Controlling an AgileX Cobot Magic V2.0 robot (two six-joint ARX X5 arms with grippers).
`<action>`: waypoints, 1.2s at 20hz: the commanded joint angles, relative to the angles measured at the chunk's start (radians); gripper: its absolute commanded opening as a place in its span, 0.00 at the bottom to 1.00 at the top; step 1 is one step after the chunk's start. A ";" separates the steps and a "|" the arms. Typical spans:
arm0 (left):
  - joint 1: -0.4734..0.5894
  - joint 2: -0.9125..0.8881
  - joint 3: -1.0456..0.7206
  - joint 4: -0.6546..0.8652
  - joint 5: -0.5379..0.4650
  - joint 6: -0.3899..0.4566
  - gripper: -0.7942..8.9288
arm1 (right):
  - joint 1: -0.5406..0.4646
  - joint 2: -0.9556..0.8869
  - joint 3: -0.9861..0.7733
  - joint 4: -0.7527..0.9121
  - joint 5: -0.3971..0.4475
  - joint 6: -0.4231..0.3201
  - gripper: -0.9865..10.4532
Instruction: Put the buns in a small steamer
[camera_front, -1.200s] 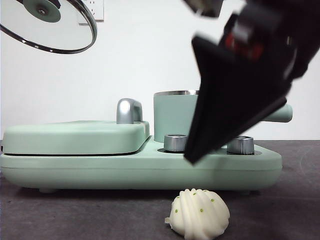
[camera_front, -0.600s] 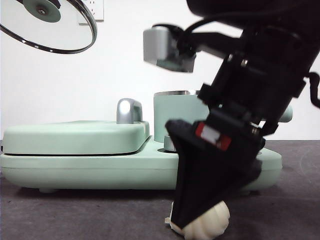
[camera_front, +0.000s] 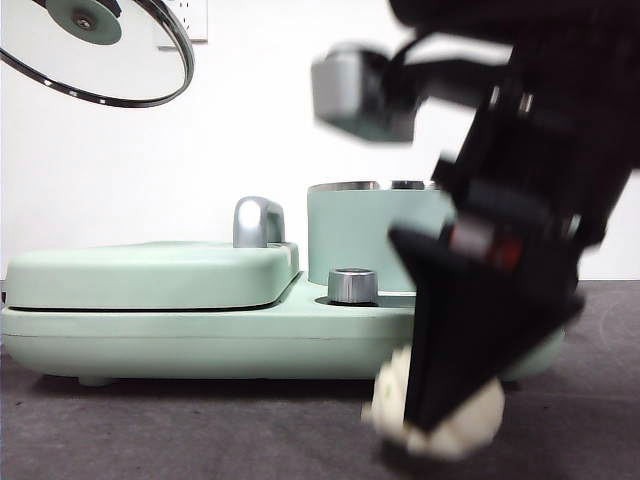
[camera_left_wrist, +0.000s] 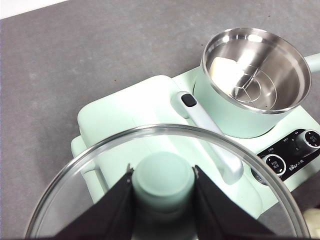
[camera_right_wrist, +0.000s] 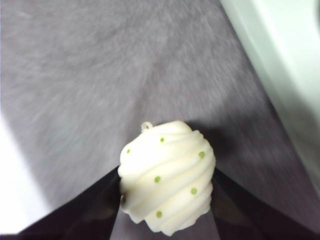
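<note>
The ridged bun (camera_right_wrist: 167, 175) with green specks sits between the jaws of my right gripper (camera_right_wrist: 167, 186), which is shut on it. In the front view that gripper (camera_front: 440, 418) hangs low over the grey table, the bun (camera_front: 482, 420) showing beside its black jaw, in front of the appliance. The smooth bun (camera_left_wrist: 225, 72) lies inside the small steamer (camera_left_wrist: 220, 112), a mint green pot (camera_front: 365, 235) with a steel rim. My left gripper (camera_left_wrist: 162, 172) is shut on the green knob of the glass lid (camera_left_wrist: 80, 170), held high at the left (camera_front: 100, 50).
The steamer stands on a mint green appliance base (camera_front: 200, 340) with steel dials (camera_front: 352, 285). A flat green grill lid (camera_front: 150, 275) with a chrome handle (camera_front: 258, 222) covers its left half. Grey table surface (camera_right_wrist: 100, 75) lies in front.
My right gripper came down from above onto the ridged bun, shut on it, and has shifted it to the right and slightly up. The lid has stayed in place.
</note>
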 joint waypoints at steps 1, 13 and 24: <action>-0.003 0.000 0.018 0.026 0.003 0.004 0.09 | 0.002 -0.063 0.050 -0.072 0.006 0.066 0.31; -0.003 0.000 0.018 0.025 0.003 0.003 0.09 | -0.237 -0.149 0.547 -0.573 0.010 0.256 0.31; -0.003 0.000 0.018 0.025 0.003 -0.002 0.09 | -0.431 0.331 0.911 -0.515 -0.008 0.070 0.31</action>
